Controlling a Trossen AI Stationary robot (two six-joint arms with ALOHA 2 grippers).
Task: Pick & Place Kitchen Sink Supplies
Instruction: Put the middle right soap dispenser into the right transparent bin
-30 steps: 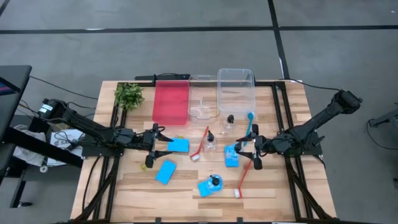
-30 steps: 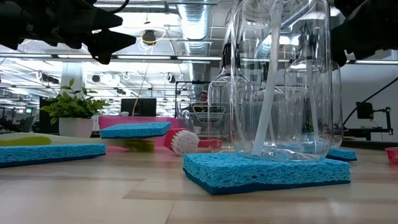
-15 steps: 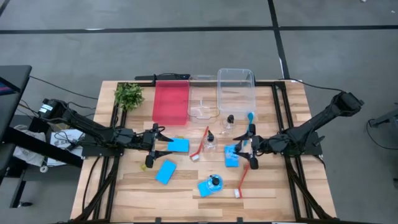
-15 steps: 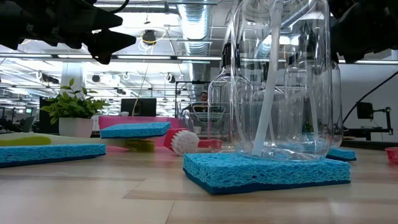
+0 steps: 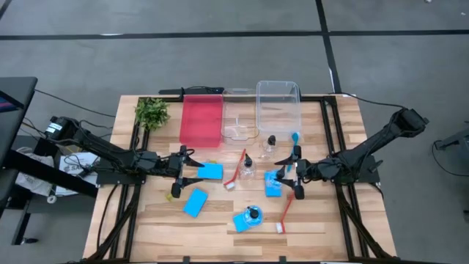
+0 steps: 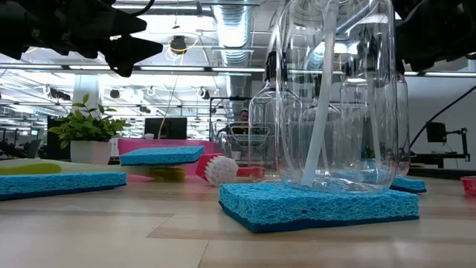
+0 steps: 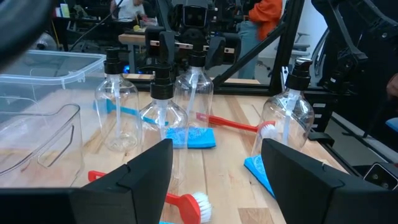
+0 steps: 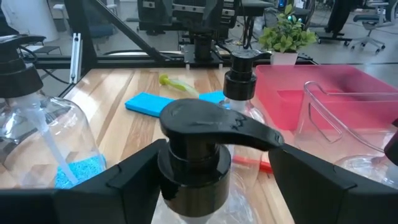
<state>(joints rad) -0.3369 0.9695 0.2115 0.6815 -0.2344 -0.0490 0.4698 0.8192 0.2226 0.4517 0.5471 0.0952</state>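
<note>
My right gripper [image 5: 296, 180] is open. Its fingers stand on either side of the black pump cap [image 8: 199, 146] of a clear bottle [image 5: 275, 178], which stands on a blue sponge [image 5: 272, 188]. My left gripper [image 5: 183, 174] is open and empty, just left of another blue sponge [image 5: 211, 171]. A third sponge [image 5: 195, 202] lies near the front. A fourth sponge [image 5: 243, 221] bears a bottle [image 5: 253, 214]. Two more bottles [image 5: 268, 145] [image 5: 248, 166] stand mid-table. A red brush [image 5: 237, 173], a second red brush [image 5: 285, 211] and a blue brush [image 5: 295, 147] lie flat.
A red tray [image 5: 201, 122], a small clear tray [image 5: 239, 123] and a deep clear bin [image 5: 278, 103] stand along the far edge. A leafy sprig [image 5: 152, 111] is at the far left. A yellow-green brush [image 8: 177, 83] lies by my left gripper. There is bare wood at the near left.
My right gripper has gone a little toward the table's left, closer around the bottle that stands on the sponge. Nothing else has moved.
</note>
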